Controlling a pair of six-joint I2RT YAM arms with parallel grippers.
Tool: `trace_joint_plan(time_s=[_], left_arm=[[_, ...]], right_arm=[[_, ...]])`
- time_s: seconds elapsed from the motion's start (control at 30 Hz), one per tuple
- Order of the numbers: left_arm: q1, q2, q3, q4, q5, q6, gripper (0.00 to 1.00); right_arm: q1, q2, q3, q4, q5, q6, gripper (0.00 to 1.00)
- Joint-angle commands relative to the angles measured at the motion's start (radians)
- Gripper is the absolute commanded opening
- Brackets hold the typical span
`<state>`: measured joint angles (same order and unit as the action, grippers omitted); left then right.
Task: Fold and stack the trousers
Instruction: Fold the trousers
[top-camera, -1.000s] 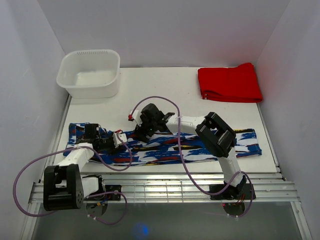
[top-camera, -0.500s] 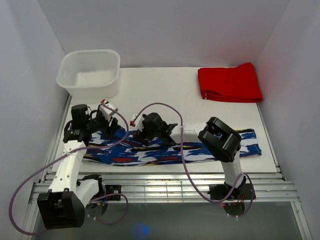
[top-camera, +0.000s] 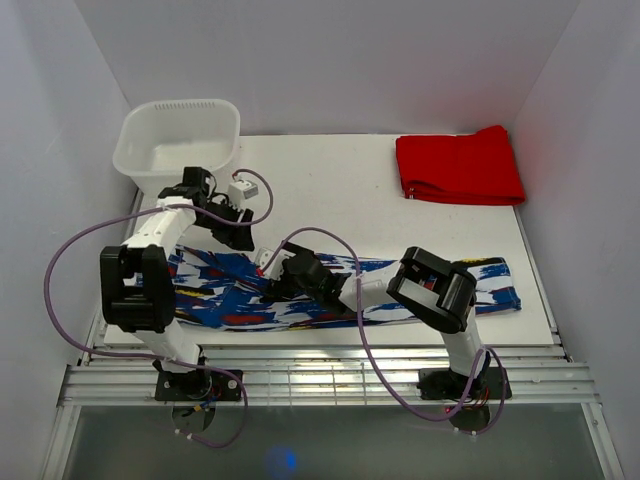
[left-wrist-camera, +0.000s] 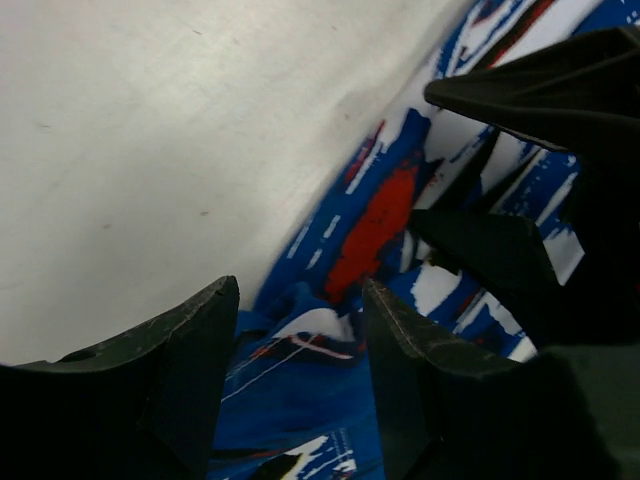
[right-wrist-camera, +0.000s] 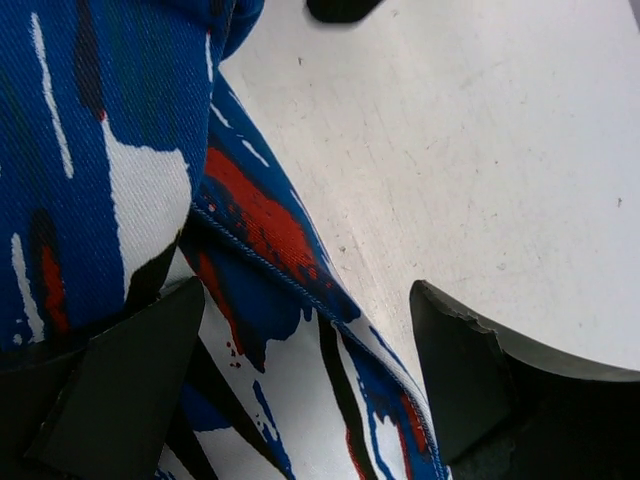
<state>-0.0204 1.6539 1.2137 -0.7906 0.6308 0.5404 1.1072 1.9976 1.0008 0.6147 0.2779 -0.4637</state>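
Observation:
The printed trousers (top-camera: 230, 305) lie stretched left to right along the near part of the white table (top-camera: 330, 190). My left gripper (top-camera: 240, 235) is at their far left edge, part open and raised above the blue fabric (left-wrist-camera: 300, 380), with nothing between the two fingers (left-wrist-camera: 190, 370). My right gripper (top-camera: 272, 275) hangs low over the left-middle of the trousers. It is open, and the hemmed edge of the fabric (right-wrist-camera: 290, 300) lies under the gap between its fingers (right-wrist-camera: 140, 370). The right arm hides part of the trousers' middle.
A white plastic basin (top-camera: 180, 145) stands at the back left, just behind the left arm. A folded plain red garment (top-camera: 460, 165) lies at the back right. A metal rail (top-camera: 330, 370) runs along the near table edge. White walls close in on both sides.
My left arm rose and moved a little farther back over the left end of the trousers, and the left end of the fabric shifted with it. My right gripper turned and rose slightly over the trousers.

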Motion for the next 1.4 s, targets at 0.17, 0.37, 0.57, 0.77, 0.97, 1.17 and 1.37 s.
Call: trace_joint_plan(time_s=[0.17,0.37,0.57,0.77,0.97,1.17,1.37], left_arm=[[-0.108,0.043,0.061,-0.216,-0.091,0.079,0.66],[-0.142,0.063,0.04,-0.165,-0.256,0.034,0.61],[-0.148,0.084,0.037,-0.099,-0.387,-0.036,0.51],[-0.151,0.089,0.017,-0.078,-0.462,-0.043,0.38],[-0.153,0.073,0.012,-0.068,-0.444,-0.034,0.0],[-0.142,-0.051,-0.017,0.111,-0.502,-0.12,0.0],[-0.128,-0.143,-0.072,0.312,-0.606,-0.161,0.0]], right_arm=[[0.013,0.122,-0.041,-0.056,0.144,-0.072,0.9],[0.013,0.129,-0.039,-0.058,0.147,-0.072,0.9],[0.014,0.13,-0.053,-0.052,0.155,-0.081,0.9],[0.016,0.121,-0.083,-0.033,0.158,-0.087,0.9],[0.017,0.122,-0.079,-0.041,0.159,-0.085,0.9],[0.017,0.116,-0.079,-0.055,0.156,-0.082,0.9],[0.017,0.113,-0.077,-0.073,0.153,-0.07,0.9]])
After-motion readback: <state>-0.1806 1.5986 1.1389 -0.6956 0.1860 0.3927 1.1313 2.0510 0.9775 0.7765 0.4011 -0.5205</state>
